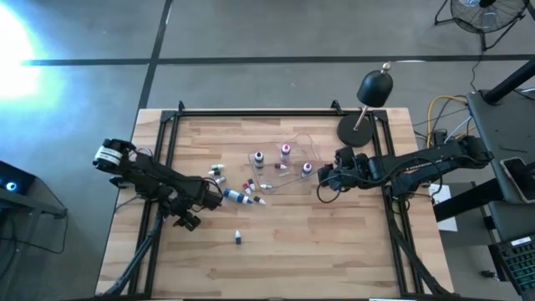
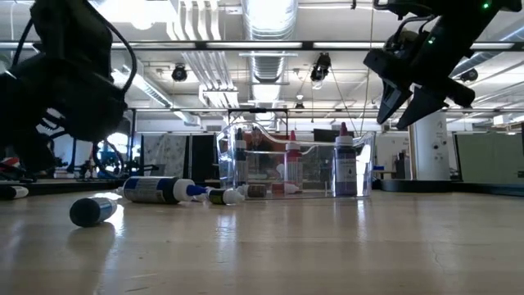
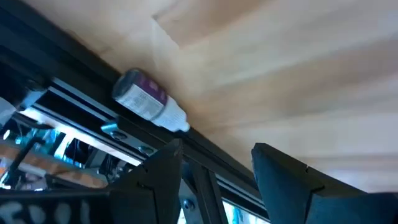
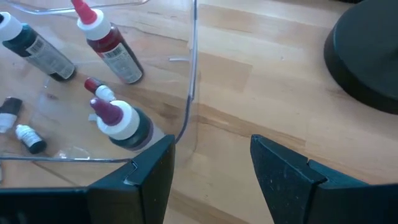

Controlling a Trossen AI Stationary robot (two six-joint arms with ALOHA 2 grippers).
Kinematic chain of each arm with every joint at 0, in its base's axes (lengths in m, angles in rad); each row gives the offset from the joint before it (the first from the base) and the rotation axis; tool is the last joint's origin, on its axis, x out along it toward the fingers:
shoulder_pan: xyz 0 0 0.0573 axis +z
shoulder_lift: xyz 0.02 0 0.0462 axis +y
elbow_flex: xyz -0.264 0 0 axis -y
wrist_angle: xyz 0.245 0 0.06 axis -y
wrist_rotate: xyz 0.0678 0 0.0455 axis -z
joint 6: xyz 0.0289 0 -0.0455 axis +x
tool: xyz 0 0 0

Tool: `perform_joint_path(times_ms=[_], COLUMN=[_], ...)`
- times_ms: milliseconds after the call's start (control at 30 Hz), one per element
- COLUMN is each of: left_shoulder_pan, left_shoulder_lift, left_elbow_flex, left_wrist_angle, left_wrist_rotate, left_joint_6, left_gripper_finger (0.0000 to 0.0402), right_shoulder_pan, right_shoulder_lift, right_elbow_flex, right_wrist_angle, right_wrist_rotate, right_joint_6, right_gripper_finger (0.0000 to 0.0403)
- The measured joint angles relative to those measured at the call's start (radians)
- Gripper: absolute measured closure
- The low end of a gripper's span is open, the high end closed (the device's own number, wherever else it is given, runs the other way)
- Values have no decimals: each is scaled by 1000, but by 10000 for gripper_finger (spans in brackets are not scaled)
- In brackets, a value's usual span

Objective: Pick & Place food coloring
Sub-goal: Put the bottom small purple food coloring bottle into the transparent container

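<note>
Clear plastic tray (image 1: 294, 171) near the middle of the pale wooden table (image 1: 334, 259), holding 3 upright small food coloring bottles: dark-bodied one (image 4: 38, 51), red-bodied one with a pink tip (image 4: 112, 48), dark one with a white collar and purple cap (image 4: 123, 123). More tiny bottles lying flat inside, count unclear. Outside the tray, a blue-capped white bottle (image 1: 237, 196) on its side, and 1 small bottle (image 1: 239, 238) alone, well apart. Left gripper (image 1: 191, 219) spread, empty, near a small purple-labelled bottle lying against the black frame rail. Right gripper (image 4: 211, 168) spread, empty, just outside the tray wall, near a black round lamp base (image 4: 367, 53).
</note>
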Motion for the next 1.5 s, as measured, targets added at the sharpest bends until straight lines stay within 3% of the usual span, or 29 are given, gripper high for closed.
perform_joint_path(times_ms=[333, 767, 900, 1067, 1500], left_shoulder_pan=[60, 107, 109, 118, 148], left_shoulder_lift=[141, 123, 111, 92, 87], left_elbow_flex=[1, 21, 96, 190, 93], left_wrist_angle=[-3, -3, -33, -147, -133], left_wrist_rotate=[-20, -132, -223, -442, -271], left_joint_6=[3, -85, -143, -175, -136], left_gripper_finger=[232, 232, 232, 232, 232], right_shoulder_pan=[0, 0, 0, -1, -1], right_shoulder_lift=[0, 0, 0, 0, 0], right_elbow_flex=[-137, -277, -284, -284, -284], right_wrist_angle=[168, 326, 334, 336, 361], right_wrist_rotate=[-44, -92, -68, -43, -42], right_joint_6=[-3, -35, -58, -56, -57], right_gripper_finger=[200, 200, 200, 200, 200])
